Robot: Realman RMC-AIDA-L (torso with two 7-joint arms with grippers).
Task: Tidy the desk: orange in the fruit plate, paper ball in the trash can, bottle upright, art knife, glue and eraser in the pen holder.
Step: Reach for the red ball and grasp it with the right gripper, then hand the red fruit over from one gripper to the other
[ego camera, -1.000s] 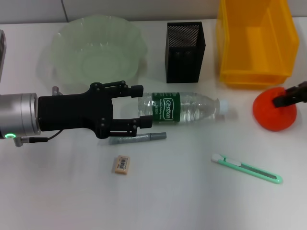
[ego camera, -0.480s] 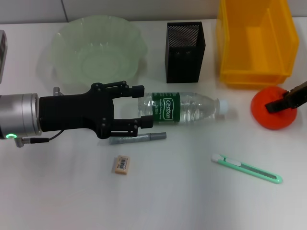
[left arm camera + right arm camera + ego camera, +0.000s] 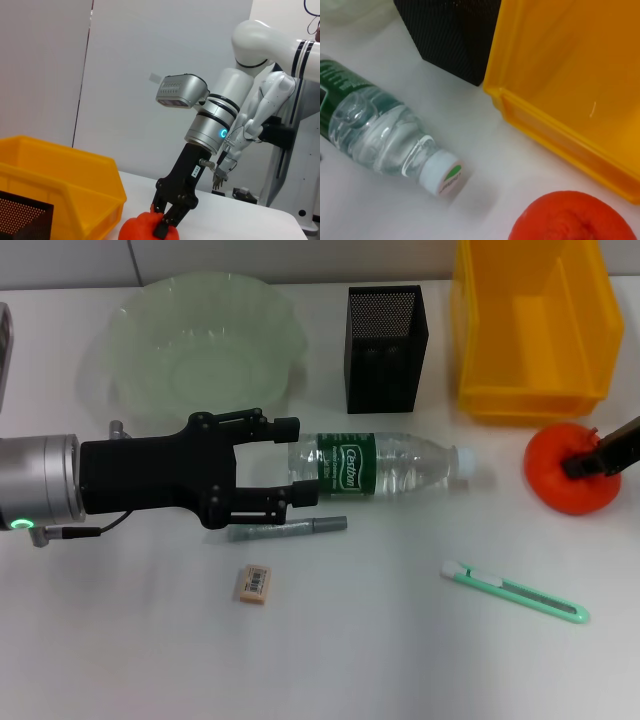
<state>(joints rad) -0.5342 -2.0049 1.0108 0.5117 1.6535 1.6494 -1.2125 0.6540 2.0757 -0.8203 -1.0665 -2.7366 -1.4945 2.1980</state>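
A clear bottle [image 3: 390, 464] with a green label lies on its side, cap to the right; it also shows in the right wrist view [image 3: 365, 125]. My left gripper [image 3: 297, 460] is open, its jaws well above the bottle's base. My right gripper [image 3: 590, 460] is at the far right edge, closing on the orange [image 3: 560, 485]; the left wrist view shows its fingers [image 3: 172, 215] on the orange's top [image 3: 140, 227]. A grey glue stick [image 3: 285, 530], an eraser [image 3: 253, 583] and a green art knife [image 3: 515, 592] lie on the table. The paper ball is out of view.
A pale green glass fruit plate [image 3: 205, 345] stands at the back left. A black mesh pen holder [image 3: 386, 335] stands behind the bottle. A yellow bin [image 3: 530, 325] stands at the back right, just behind the orange.
The orange is in about the same place and the right gripper has settled lower on it. The left gripper and the bottle have not moved.
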